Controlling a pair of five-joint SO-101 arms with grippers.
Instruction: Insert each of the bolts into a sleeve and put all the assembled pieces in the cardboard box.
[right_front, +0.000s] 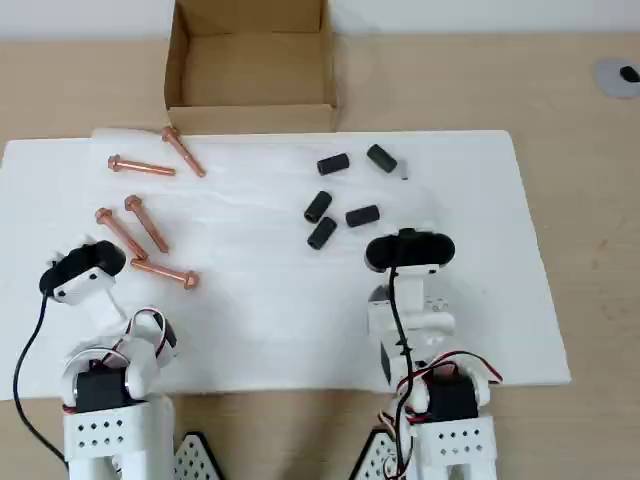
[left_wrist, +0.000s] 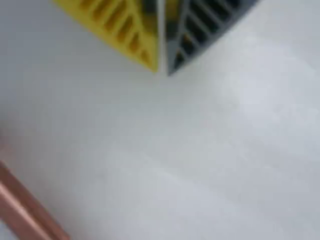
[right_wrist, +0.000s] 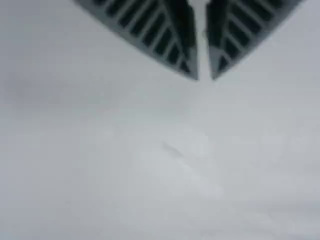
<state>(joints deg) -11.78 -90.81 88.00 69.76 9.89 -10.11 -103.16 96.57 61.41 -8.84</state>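
Yellow and dark left claw (left_wrist: 162, 70) pressed together above bare white sheet (left_wrist: 200, 150), copper bolt (left_wrist: 20, 210) off to one side. Right claw (right_wrist: 204, 76) likewise squeezed closed, open sheet all round. From above: bolts (right_front: 147, 225) ahead of left claw, black sleeves (right_front: 318, 207) ahead of right, cardboard box (right_front: 250, 120) beyond sheet's far edge.

Five bolts (right_front: 148, 226) and five sleeves (right_front: 318, 206) lie unassembled on the white sheet (right_front: 260, 300), near the cardboard box (right_front: 250, 119).
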